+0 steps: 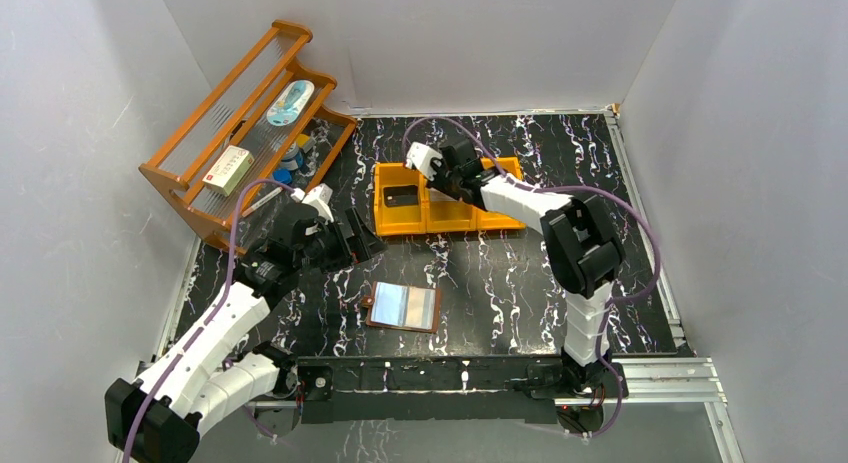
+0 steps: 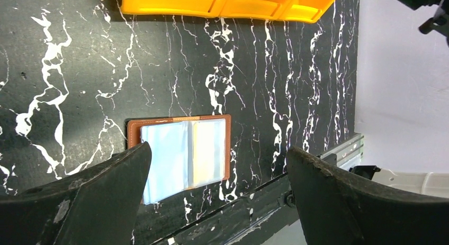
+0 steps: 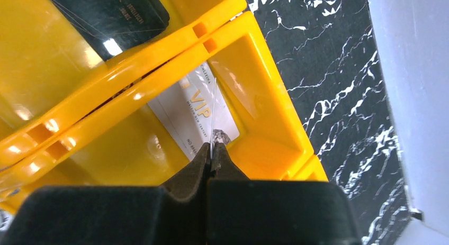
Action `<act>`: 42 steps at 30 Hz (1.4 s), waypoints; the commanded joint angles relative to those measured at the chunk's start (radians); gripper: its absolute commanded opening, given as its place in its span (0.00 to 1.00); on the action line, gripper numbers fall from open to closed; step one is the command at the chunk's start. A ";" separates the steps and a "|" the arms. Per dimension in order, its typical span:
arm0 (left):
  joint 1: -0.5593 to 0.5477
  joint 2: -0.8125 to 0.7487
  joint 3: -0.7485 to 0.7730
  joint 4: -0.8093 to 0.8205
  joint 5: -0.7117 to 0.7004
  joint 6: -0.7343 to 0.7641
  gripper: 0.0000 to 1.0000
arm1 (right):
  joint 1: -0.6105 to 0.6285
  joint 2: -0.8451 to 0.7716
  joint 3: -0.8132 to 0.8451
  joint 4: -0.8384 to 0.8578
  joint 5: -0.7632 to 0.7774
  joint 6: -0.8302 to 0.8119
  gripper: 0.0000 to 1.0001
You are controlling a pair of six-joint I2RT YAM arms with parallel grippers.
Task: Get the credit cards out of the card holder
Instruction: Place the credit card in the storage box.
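Observation:
The brown card holder [image 1: 403, 307] [image 2: 180, 155] lies open on the black marble table, its pale-blue clear pockets facing up; one pocket shows a tan tint. My left gripper [image 1: 362, 233] [image 2: 218, 150] hovers above and behind it, open wide and empty. My right gripper [image 1: 445, 181] [image 3: 213, 150] is over the orange bin [image 1: 385, 223], shut on a thin card seen edge-on [image 3: 214, 112]. Below it a silvery credit card [image 3: 185, 112] with "VIP" lettering lies in the middle compartment. A black credit card [image 1: 401, 195] [image 3: 106, 12] lies in the left compartment.
A wooden rack [image 1: 160, 173] stands tilted at the back left, holding a white-and-red box [image 1: 228, 169] and small items. White walls close in the table on three sides. A metal rail [image 1: 660, 378] runs along the near edge.

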 commanded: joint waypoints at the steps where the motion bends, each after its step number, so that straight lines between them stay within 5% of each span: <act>1: 0.005 -0.025 0.038 -0.044 -0.028 0.030 0.98 | 0.029 0.053 0.061 0.079 0.096 -0.162 0.02; 10: 0.004 -0.026 0.044 -0.065 -0.053 0.044 0.98 | 0.071 0.110 0.019 0.184 0.187 -0.267 0.06; 19: 0.004 -0.017 0.046 -0.073 -0.058 0.048 0.98 | 0.076 0.113 0.025 0.126 0.148 -0.214 0.20; 24: 0.004 -0.011 0.045 -0.072 -0.055 0.048 0.98 | 0.077 0.089 0.025 0.112 0.113 -0.161 0.35; 31: 0.005 0.001 0.047 -0.067 -0.045 0.044 0.98 | 0.076 0.054 0.002 0.121 0.074 -0.111 0.41; 37: 0.005 0.010 0.042 -0.058 -0.028 0.040 0.98 | 0.074 -0.004 -0.018 0.141 0.077 -0.008 0.43; 42: 0.005 0.040 0.035 -0.025 0.023 0.040 0.98 | 0.075 -0.153 -0.043 0.128 0.007 0.313 0.46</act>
